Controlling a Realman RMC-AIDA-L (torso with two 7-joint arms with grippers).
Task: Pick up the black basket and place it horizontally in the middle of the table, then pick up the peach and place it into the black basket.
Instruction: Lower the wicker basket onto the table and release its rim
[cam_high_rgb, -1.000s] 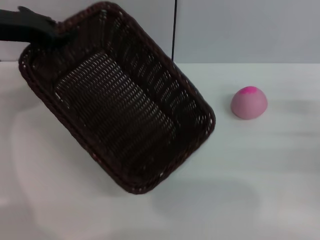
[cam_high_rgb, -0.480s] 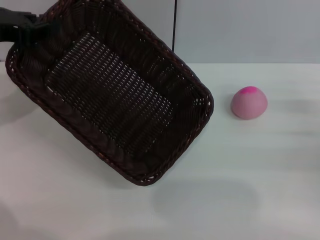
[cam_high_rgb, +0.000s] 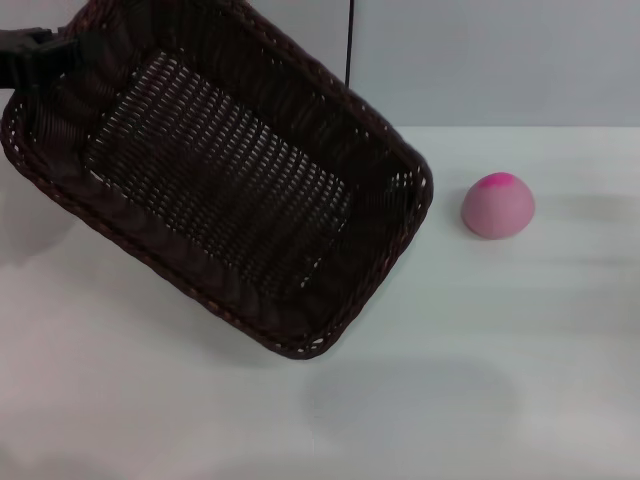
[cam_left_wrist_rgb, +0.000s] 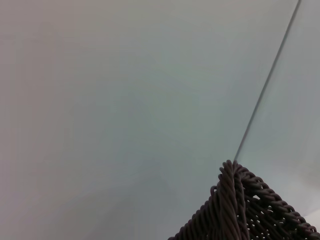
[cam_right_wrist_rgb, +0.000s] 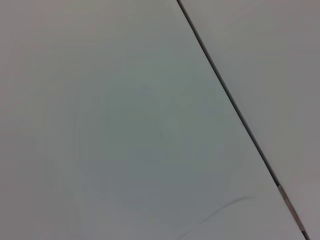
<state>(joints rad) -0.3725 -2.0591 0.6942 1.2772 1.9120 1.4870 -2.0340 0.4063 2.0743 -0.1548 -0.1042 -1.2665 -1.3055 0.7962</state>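
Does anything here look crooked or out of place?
Yes: the black basket is tipped up and skewed, held at its far left corner by the left hand. The peach sits untouched on the table.

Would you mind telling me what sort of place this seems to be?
Probably a lab or test bench: a bare white table, a plain panelled wall, and only the black basket and the peach as props.

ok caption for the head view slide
Left tool holds the black basket tilted above the table; peach waits beside it.
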